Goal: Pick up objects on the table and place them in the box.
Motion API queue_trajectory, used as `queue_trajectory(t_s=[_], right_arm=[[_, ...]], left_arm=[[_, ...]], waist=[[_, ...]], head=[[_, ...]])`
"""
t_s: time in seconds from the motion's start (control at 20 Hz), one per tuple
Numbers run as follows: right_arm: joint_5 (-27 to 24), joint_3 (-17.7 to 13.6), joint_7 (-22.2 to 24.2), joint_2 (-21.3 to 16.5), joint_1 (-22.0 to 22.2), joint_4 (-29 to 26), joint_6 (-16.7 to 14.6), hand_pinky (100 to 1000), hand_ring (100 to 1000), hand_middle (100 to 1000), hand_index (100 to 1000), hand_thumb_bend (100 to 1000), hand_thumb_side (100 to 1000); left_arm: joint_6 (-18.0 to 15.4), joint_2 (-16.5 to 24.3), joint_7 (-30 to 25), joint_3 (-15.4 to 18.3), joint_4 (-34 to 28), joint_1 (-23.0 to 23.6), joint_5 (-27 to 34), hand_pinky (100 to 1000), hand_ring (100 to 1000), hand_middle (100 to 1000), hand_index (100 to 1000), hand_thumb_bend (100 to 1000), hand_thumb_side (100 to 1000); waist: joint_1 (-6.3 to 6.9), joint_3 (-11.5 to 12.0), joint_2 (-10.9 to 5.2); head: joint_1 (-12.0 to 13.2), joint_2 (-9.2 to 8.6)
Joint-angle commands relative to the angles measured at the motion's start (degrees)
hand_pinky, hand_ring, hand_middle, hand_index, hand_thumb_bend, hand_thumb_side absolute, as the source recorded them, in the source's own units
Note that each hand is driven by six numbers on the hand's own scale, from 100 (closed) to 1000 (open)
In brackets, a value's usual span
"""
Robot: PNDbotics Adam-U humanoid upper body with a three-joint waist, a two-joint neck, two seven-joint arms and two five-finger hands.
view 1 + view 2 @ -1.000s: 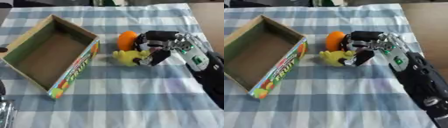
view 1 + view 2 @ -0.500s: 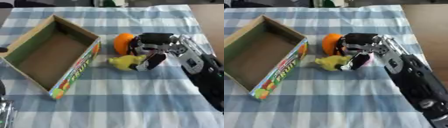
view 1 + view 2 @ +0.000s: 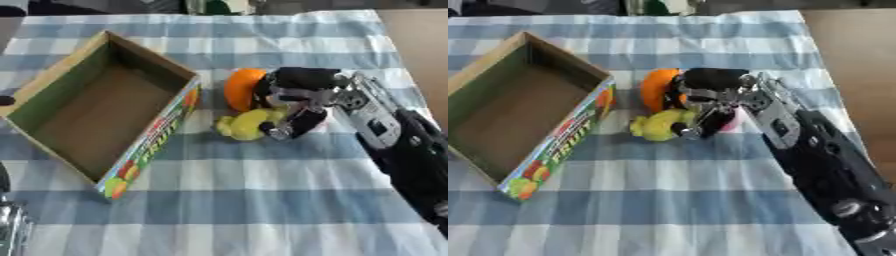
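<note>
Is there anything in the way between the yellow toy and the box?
No, nothing visible. The yellow toy lies beside the box, with only bare checkered cloth between them. The right hand is curled over the toy, and the orange object sits behind it, off that path.

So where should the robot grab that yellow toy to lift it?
Probably across its rounded middle, coming from above on its right. The yellow toy lies low on the tablecloth with its left end bare, and the right hand already curls around its right side, beside the orange fruit.
</note>
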Motion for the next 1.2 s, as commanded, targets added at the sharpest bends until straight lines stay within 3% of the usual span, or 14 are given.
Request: queue_trajectory(t_s=[0.05, 0.75, 1.2], right_arm=[[-2.7, -1.1, 4.8, -0.5, -1.5, -2.6, -4.5, 755, 680, 327, 444, 100, 107], [-13.2, -3.9, 3.1, 1.1, -7.5, -10.1, 1.3, 738, 655, 267, 397, 100, 141], [-13.9, -4.3, 2.0, 9.1, -10.9, -11.8, 5.1, 736, 654, 263, 392, 100, 141]], left_arm=[[0.0, 0.2, -0.1, -0.2, -1.0, -0.4, 0.0, 494, 637, 605, 754, 100, 741], [0.0, 0.3, 0.0, -0.3, -1.0, -0.3, 0.1, 495, 638, 605, 754, 100, 736], [-0.1, 0.2, -0.3, -0.6, -1.0, -0.3, 0.4, 496, 640, 606, 754, 100, 734]], waist=[[0.0, 0.0, -1.11], [0.25, 0.1, -1.71], [0.36, 1.0, -2.12]], head=[[-0.3, -0.58], [-0.6, 0.22], [-1.4, -0.17]])
